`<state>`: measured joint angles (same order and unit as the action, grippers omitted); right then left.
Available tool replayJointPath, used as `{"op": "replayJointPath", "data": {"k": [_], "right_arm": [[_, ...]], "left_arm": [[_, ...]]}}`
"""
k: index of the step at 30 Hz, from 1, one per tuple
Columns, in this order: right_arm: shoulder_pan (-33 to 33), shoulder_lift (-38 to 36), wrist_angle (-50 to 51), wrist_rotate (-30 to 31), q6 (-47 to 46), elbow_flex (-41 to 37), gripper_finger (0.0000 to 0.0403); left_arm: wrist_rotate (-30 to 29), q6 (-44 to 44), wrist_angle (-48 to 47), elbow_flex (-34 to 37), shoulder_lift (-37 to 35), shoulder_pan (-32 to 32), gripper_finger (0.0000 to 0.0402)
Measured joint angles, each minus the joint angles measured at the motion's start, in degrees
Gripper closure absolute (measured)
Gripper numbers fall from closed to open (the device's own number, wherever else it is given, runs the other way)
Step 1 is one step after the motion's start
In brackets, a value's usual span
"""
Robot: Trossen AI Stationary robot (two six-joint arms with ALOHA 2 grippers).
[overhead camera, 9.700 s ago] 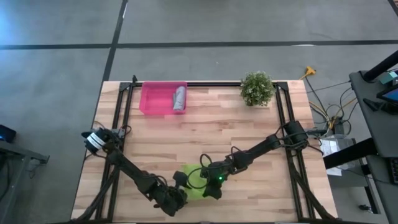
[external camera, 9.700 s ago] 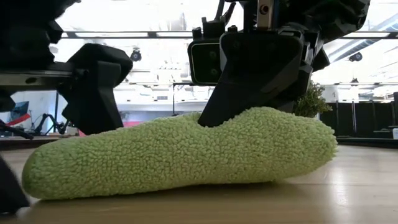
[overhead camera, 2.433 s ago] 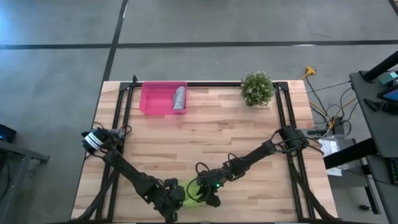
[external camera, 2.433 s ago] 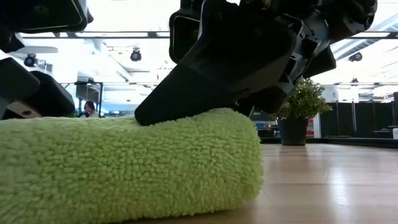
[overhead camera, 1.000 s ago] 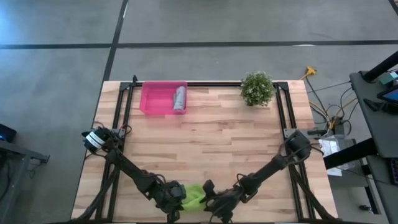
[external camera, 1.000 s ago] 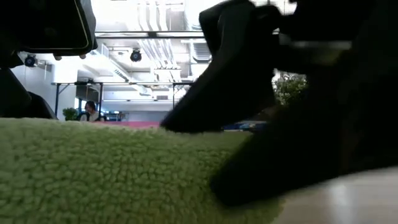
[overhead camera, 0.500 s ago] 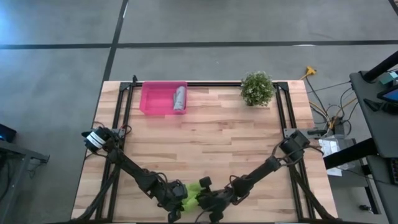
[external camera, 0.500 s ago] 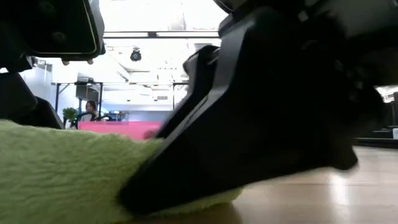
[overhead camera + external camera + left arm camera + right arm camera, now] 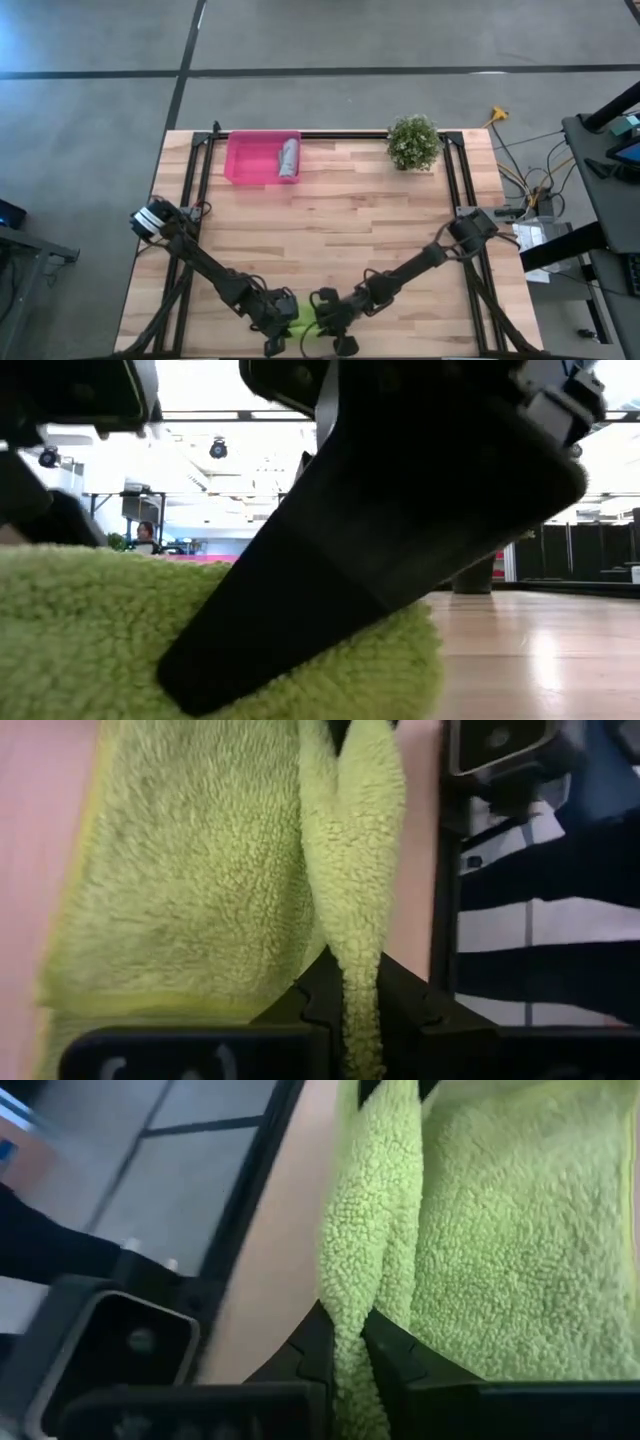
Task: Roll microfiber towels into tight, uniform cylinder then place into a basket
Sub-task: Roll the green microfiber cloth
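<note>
My right gripper (image 9: 318, 322) has just snapped closed on one end of the lime green towel (image 9: 303, 318) at the table's near edge, and my left gripper (image 9: 284, 318) pinches the other end, so I can fold or roll the towel's edge over.

Towel (image 9: 303, 318) at table's (image 9: 340, 230) near edge, basket (image 9: 250, 158) far-left (w/ rolled towel (image 9: 289, 158) inside), plant (image 9: 413, 142) far-right

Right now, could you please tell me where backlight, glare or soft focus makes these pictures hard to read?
Low view: bright ceiling lights behind turn the right gripper into a dark silhouette, and glare streaks the table. High view: evenly lit, but the arms hide most of the green towel. Left wrist view: the towel pile is soft, the background blurred. Right wrist view: the pile is sharper, the floor beyond blurred.
</note>
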<state>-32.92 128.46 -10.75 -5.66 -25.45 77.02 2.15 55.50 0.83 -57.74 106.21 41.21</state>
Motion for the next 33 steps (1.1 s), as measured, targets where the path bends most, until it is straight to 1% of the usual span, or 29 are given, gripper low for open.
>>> {"op": "replayJointPath", "data": {"k": [4, 6, 10, 14, 18, 23, 26, 28, 31, 33], "right_arm": [[1.14, 0.01, -0.93, -4.56, -4.71, -0.77, 0.0384], [1.46, -0.07, -1.65, -6.99, -6.19, -1.68, 0.0384], [1.61, -0.17, -2.16, -9.34, -7.26, -2.9, 0.0384], [1.7, -0.22, -2.16, -9.81, -8.44, -3.04, 0.0384], [2.45, -0.24, -2.45, -9.79, -12.2, -3.04, 0.0384], [3.91, -0.29, -2.81, -10.54, -16.93, -3.04, 0.0384], [4.9, -0.33, -3.17, -11.45, -19.68, -3.02, 0.0384], [5.6, -0.33, -3.61, -13.12, -21.32, -3.02, 0.0384], [6.5, -0.35, -4.08, -16.11, -23.65, -3.02, 0.0384], [6.9, -0.35, -4.31, -17.86, -25.09, -3.02, 0.0384]], "left_arm": [[0.12, -3.62, -0.43, 0.02, -1.05, 0.04, 0.0365], [1.03, -5.05, -0.83, 0.06, -1.58, 0.17, 0.0348], [1.99, -8.02, -2.28, 0.2, -3.29, 0.48, 0.0308], [0.15, -8.44, -6.0, 0.2, -5.2, 0.26, 0.0272], [-3.07, -9.98, -4.27, -0.11, -7.0, 0.31, 0.0248], [-5.57, -21.18, 2.89, -2.41, -8.89, 0.94, 0.0242], [-6.39, -31.25, 2.94, -3.9, -8.89, 1.98, 0.0242], [-8.5, -35.81, 3.12, -4.17, -8.0, 2.63, 0.0242], [-10.33, -37.73, 2.24, -3.93, -6.26, 2.98, 0.0242], [-10.73, -35.23, 2.37, -3.9, -5.19, 2.87, 0.0242]]}}
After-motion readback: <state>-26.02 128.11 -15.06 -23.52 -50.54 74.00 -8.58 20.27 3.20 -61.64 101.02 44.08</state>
